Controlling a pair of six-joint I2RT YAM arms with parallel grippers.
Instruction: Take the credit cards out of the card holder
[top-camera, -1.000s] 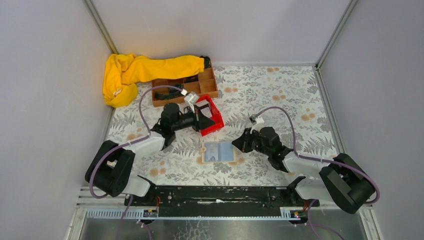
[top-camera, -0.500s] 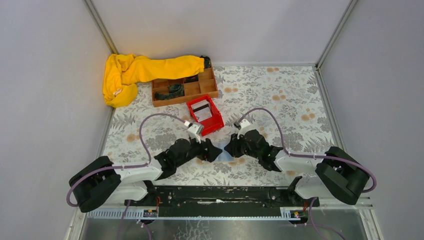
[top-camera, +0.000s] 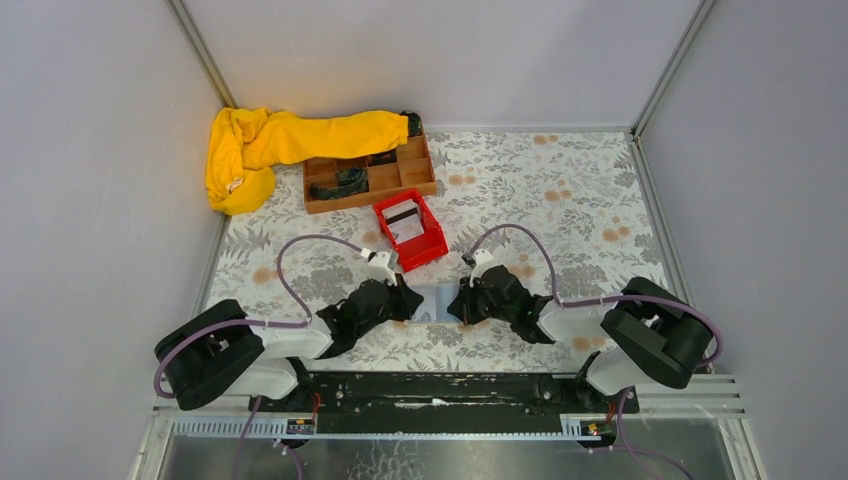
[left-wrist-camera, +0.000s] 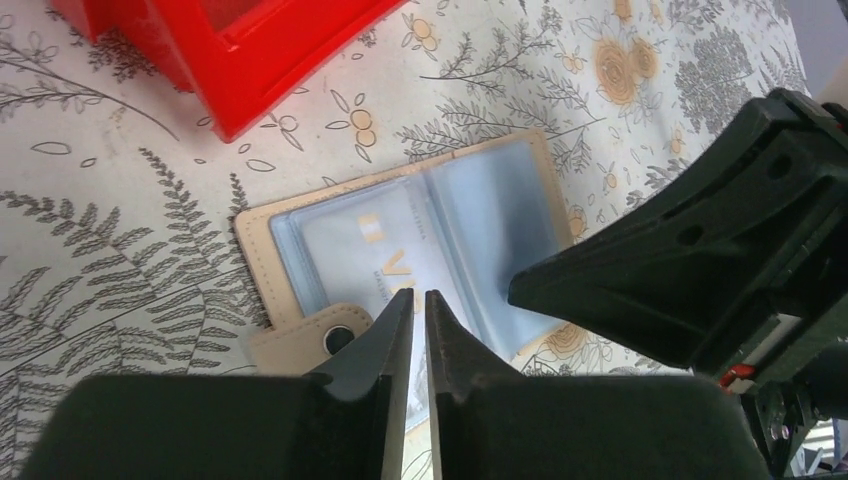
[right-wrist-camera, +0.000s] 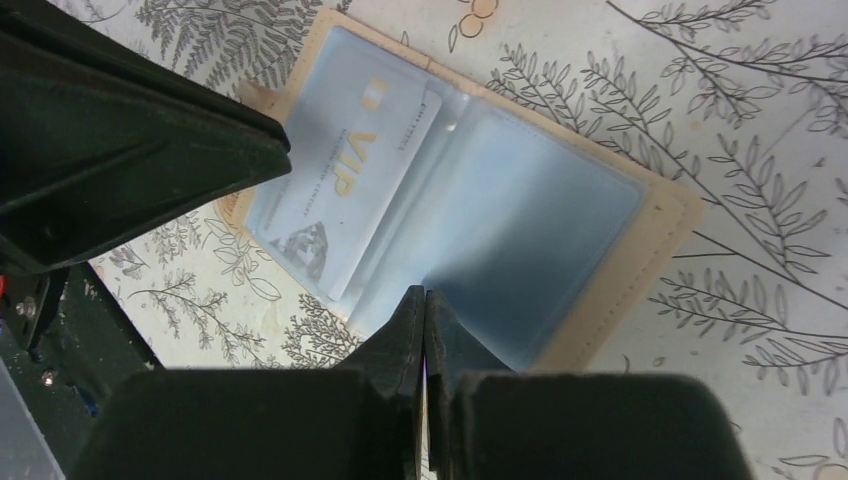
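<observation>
The card holder (top-camera: 436, 302) is lying open and flat on the floral tabletop (top-camera: 560, 200), tan border up, between the two arms; at least one of the credit cards (right-wrist-camera: 345, 185), a pale one lettered VIP, is sitting inside a clear sleeve, so the job is looking unfinished; the other sleeve is appearing empty, though glare is making that uncertain. The left hand (left-wrist-camera: 418, 296) is hovering at the holder's near edge, its fingers all but pressed together, a thin slit between them; I cannot tell whether anything is caught there. The right hand (right-wrist-camera: 424, 292) is pressed together at the sleeve's edge; a pinch is unclear. The red bin (top-camera: 433, 228) is standing just beyond; its contents are hard to read.
</observation>
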